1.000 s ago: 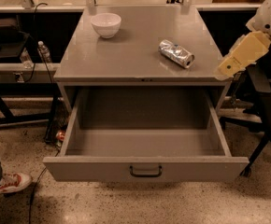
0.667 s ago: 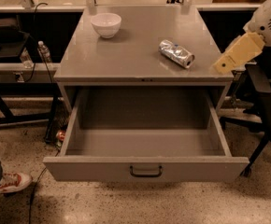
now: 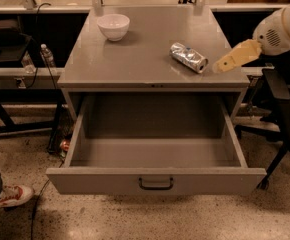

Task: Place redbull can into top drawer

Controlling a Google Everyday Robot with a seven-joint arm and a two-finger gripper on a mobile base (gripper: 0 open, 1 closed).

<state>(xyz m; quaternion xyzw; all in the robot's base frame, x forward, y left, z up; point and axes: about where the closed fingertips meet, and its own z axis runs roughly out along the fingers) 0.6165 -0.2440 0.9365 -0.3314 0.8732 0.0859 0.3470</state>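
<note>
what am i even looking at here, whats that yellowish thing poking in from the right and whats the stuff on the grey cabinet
This is one camera picture, looking down at a grey cabinet from in front of it. Where the camera is mounted is not known.

The yellowish thing is the gripper, the "hand" of a robot arm. The white rounded part behind it is the arm that carries it. It comes in from the right edge of the picture and hangs over the right side of the cabinet top.

Two things are on the cabinet top. A white bowl stands near the back left. A redbull can lies on its side towards the right, with the gripper just to its right.

Nothing is held: the can rests on the cabinet. Below, the top drawer is pulled open towards the camera, and nothing shows inside it.
</note>
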